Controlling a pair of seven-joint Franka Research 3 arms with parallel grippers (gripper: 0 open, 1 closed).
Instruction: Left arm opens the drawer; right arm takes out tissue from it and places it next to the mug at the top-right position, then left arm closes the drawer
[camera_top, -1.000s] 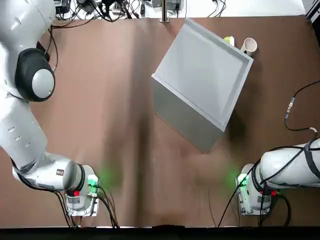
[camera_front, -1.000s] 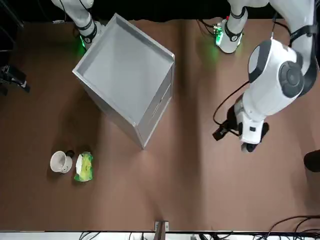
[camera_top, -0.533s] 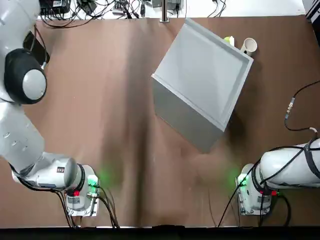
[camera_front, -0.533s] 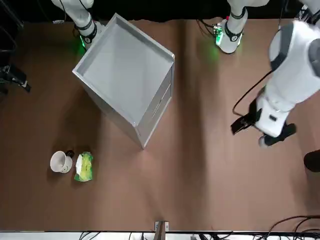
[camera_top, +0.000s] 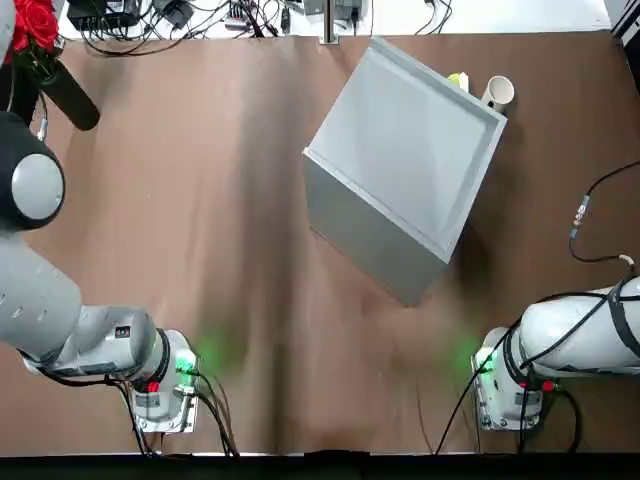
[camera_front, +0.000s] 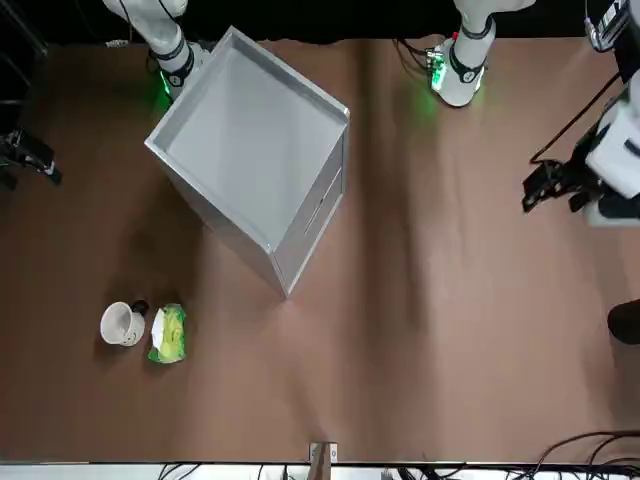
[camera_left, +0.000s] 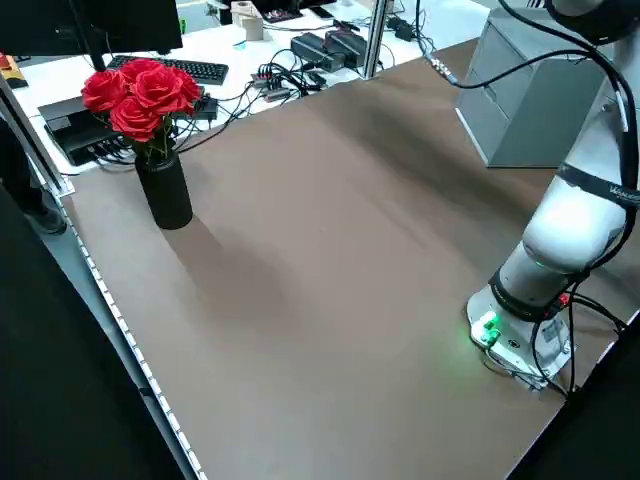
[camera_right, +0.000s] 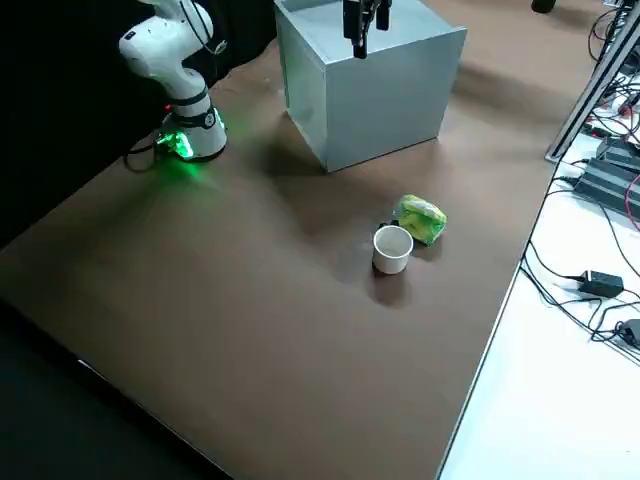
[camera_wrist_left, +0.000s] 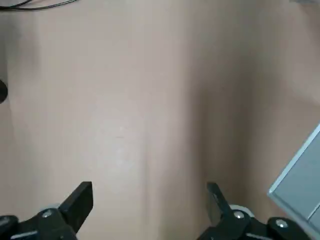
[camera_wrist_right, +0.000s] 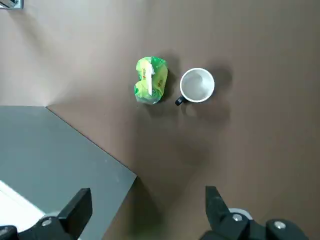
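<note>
imo still things left to grab: left gripper (camera_front: 548, 184) hung open, shut-looking drawer (camera_front: 318, 212) well off to its right, tissue (camera_front: 168, 334) by the mug (camera_front: 122, 324) near the table's (camera_front: 450, 370) far edge, open right gripper (camera_front: 32, 157) by the right edge

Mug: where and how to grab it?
I'd grip the rim of the mug from straight above: it stands upright with its mouth up. One claw finger inside, one outside, on the wall away from the tissue packet. The dark handle looks too small and sits on the packet's side.
</note>
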